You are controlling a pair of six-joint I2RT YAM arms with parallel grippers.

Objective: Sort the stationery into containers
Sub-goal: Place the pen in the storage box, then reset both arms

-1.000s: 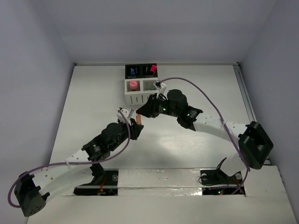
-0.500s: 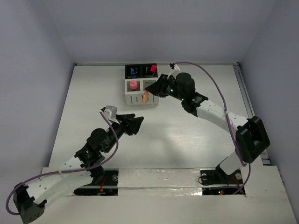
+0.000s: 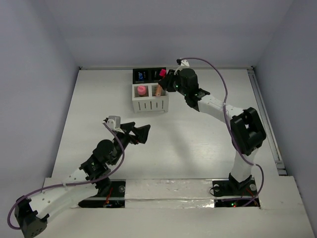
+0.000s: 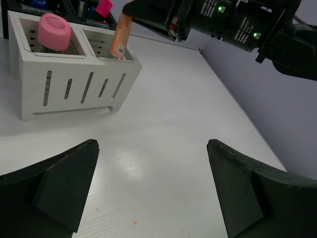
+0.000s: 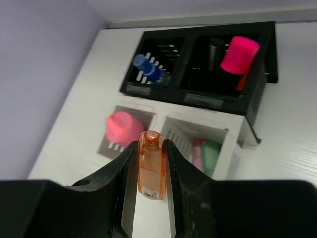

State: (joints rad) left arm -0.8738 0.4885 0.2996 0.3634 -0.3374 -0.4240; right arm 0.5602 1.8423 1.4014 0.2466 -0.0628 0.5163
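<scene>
Orange pen (image 5: 151, 171) is pinched upright in my right gripper (image 5: 150, 161), tip at the white slotted cup (image 4: 111, 85) rim, where a green item (image 5: 212, 154) crowds inside. Pink cap (image 4: 54, 31) stands next door. My left gripper (image 4: 152, 148) gapes empty, well back.

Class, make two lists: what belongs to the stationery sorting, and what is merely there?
Job: orange translucent pen in right gripper; white slotted plastic cups; black square cups; blue-capped highlighter; pink-capped highlighter.
Merely there: white table; purple cable; open, empty left gripper.
</scene>
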